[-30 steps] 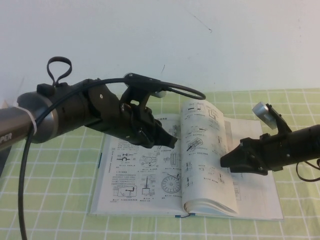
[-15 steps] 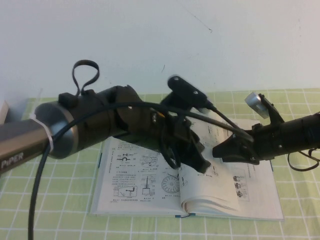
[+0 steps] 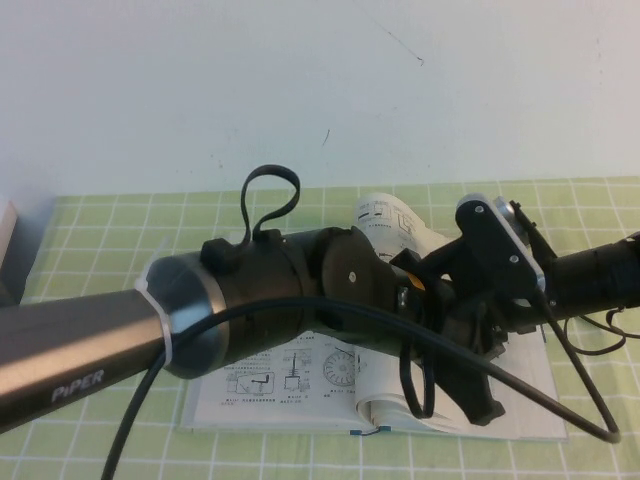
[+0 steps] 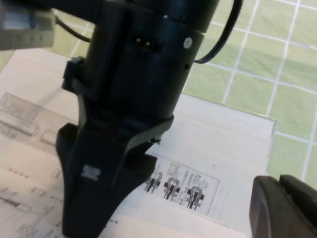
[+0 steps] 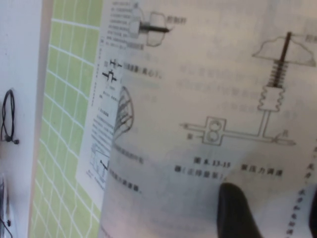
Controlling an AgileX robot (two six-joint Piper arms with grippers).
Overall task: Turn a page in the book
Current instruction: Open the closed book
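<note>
The book (image 3: pixel 250 392) lies open on the green checked cloth. One page (image 3: pixel 392 218) stands up curled near the spine, and most of it is hidden behind my left arm. My left gripper (image 3: pixel 482 400) points down over the book's right-hand side with its fingers (image 4: pixel 277 208) pressed together, holding nothing. My right arm (image 3: pixel 595 275) reaches in from the right, its gripper hidden in the high view by the left wrist. Seen from the left wrist, the right gripper (image 4: pixel 91 198) hangs just above the printed paper. The right gripper (image 5: pixel 275 210) is open, with the page (image 5: pixel 223 99) filling the space in front of it.
A green checked cloth (image 3: pixel 90 250) covers the table, with a white wall (image 3: pixel 300 90) behind it. A pale box (image 3: pixel 6 250) sits at the left edge. My left arm's black cable (image 3: pixel 560 400) loops over the book's right side. Dark cords (image 5: pixel 7 119) hang against the wall.
My left arm has swung right across the book, from above the left-hand side to over the right-hand side. The right gripper has moved left, closer to the raised page.
</note>
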